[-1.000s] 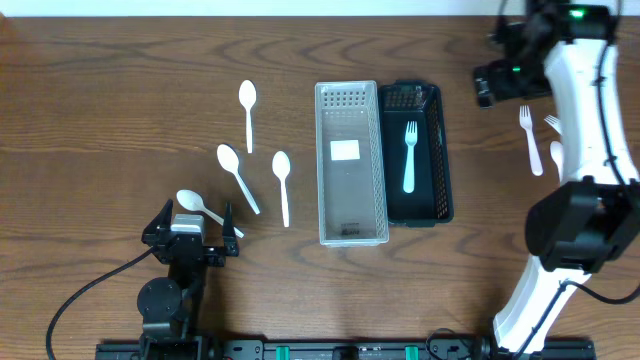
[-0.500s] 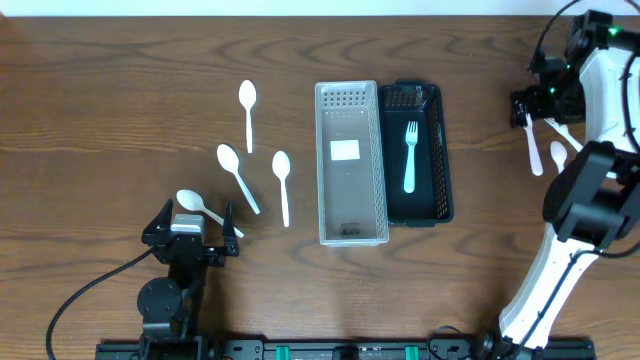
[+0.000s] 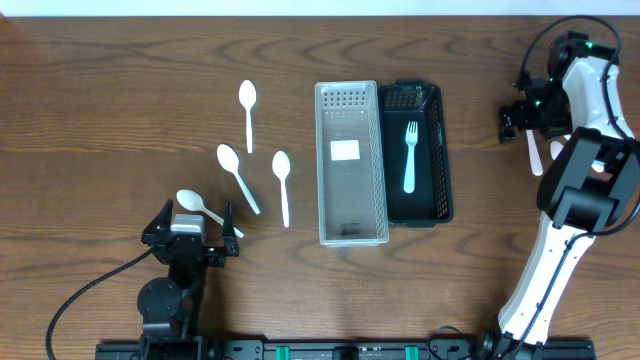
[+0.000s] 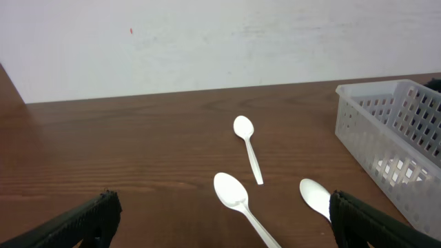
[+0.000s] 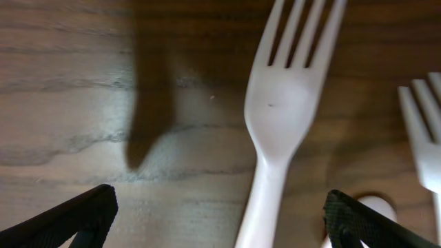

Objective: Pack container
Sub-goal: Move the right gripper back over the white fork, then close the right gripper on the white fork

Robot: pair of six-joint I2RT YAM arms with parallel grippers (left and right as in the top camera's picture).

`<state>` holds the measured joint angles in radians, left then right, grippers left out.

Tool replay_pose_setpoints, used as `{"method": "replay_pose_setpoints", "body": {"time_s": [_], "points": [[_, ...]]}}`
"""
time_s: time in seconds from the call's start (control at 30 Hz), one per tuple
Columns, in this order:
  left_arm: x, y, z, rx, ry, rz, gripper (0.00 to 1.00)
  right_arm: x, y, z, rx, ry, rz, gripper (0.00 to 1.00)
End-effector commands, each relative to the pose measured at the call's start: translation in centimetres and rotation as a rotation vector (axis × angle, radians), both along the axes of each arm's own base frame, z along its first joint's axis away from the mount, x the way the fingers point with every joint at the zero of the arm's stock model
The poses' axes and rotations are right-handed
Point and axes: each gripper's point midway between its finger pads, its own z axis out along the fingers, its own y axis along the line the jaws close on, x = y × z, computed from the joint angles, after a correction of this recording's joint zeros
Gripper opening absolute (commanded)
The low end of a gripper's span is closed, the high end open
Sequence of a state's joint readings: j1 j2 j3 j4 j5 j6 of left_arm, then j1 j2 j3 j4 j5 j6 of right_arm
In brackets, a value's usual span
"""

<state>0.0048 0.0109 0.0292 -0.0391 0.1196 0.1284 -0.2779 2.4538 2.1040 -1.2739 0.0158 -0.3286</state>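
Note:
A clear slotted container (image 3: 351, 190) and a black container (image 3: 440, 160) stand side by side at the table's middle; a white fork (image 3: 410, 155) lies in the black one. Several white spoons (image 3: 247, 110) lie to their left. My right gripper (image 3: 522, 112) is open, low over a white fork (image 5: 282, 117) at the far right; the handle lies between its fingertips (image 5: 219, 215). A second fork (image 5: 424, 138) lies to its right. My left gripper (image 3: 190, 228) is open and empty near the front edge, with spoons (image 4: 234, 194) ahead of its fingertips (image 4: 220, 219).
A white label (image 3: 345, 150) lies in the clear container. The clear container's slotted wall (image 4: 396, 148) shows at the right of the left wrist view. A pale wall (image 4: 207, 41) stands behind the table's far edge.
My right arm has swung from the back right over to the forks at the far right and come down low over them. The left arm has not moved.

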Motion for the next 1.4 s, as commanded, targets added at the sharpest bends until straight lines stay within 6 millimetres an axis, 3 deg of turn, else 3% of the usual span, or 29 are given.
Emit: {"method": "replay_pose_setpoints", "body": {"time_s": [0.0, 0.47, 1.07, 1.23, 1.3, 1.37], "points": [[0.0, 0.1, -1.5, 0.001, 0.037, 0.002, 0.98, -0.3, -0.2, -1.0, 0.002, 0.020, -0.008, 0.99], [0.0, 0.1, -1.5, 0.002, 0.037, 0.002, 0.98, 0.3, -0.9, -1.6, -0.015, 0.003, -0.032, 0.99], [0.0, 0.1, -1.5, 0.001, 0.037, 0.002, 0.98, -1.0, -0.6, -2.7, -0.030, 0.051, -0.037, 0.97], [0.0, 0.1, -1.5, 0.002, 0.037, 0.002, 0.98, -1.1, -0.5, -2.9, -0.029, 0.056, -0.037, 0.81], [0.0, 0.1, -1.5, 0.002, 0.037, 0.002, 0.98, -1.2, -0.6, -2.9, -0.031, 0.057, -0.045, 0.61], [0.0, 0.1, -1.5, 0.002, 0.037, 0.002, 0.98, -1.1, -0.6, -2.9, -0.036, 0.055, -0.057, 0.48]]}}
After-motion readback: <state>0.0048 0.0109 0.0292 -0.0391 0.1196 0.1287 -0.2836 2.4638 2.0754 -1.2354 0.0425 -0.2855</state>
